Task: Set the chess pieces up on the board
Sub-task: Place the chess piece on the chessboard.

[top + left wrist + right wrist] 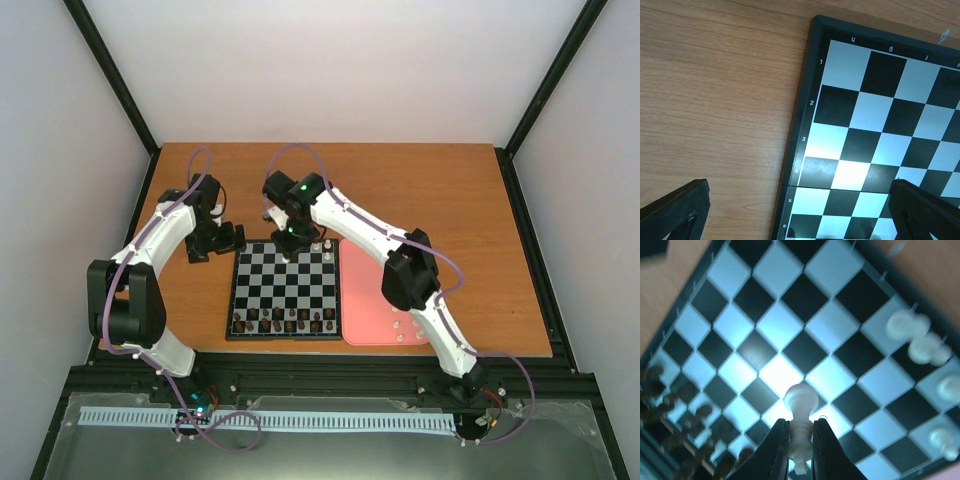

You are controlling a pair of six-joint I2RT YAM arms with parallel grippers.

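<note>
While the right arm was stretched across the board [290, 275], the right end effector [800, 440] was closed to a narrow slot on one white piece [801, 401]. It pinched the stem, and the round base poked out past the fingertips. The piece hung over the far middle squares; I could not tell whether it touched, or how it was tilted.

The other chess pieces [920, 340]: a few cream ones stood on the squares by the board's far right corner. More lay on the pink tray [375, 300], just right of the board. Dark pieces [285, 320] filled the near rows.

Handling, my guess: the piece was tiny, light and hard, and smooth and rounded, so it would likely slip or twist between the fingers. The narrow base would probably tip easily on set-down. The best hold looked like the waist under the head, as here.

Pose: the right arm ran from its near right base, elbow over the tray, wrist turned down at the board's far edge. The left arm was bent up the left side. The left end effector [225, 238] hovered just beside the far left corner, fingers spread wide and holding nothing. Its wrist view showed only bare table [715, 100] and a corner of the board between them.
</note>
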